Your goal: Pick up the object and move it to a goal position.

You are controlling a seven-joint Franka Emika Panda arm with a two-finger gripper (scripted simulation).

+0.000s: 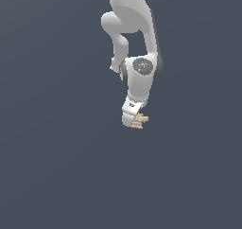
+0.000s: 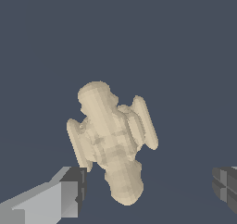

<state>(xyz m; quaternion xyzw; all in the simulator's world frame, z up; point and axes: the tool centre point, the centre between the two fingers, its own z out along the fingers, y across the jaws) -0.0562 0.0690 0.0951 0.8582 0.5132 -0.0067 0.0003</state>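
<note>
The object (image 2: 113, 140) is a beige, knobbly piece with a rounded body and flat fins on both sides. In the wrist view it lies on the dark floor between my two fingers. One grey fingertip (image 2: 69, 193) is close beside the object; the other fingertip (image 2: 227, 186) stands well away from it. My gripper (image 2: 148, 190) is open and nothing is pinched. In the exterior view the white hand (image 1: 131, 110) is low over the floor. There the object (image 1: 141, 121) peeks out beside the hand, partly hidden by it.
The floor (image 1: 56, 166) is a plain dark blue-grey surface with no other objects in view. The white arm (image 1: 137, 43) comes down from the top of the exterior view.
</note>
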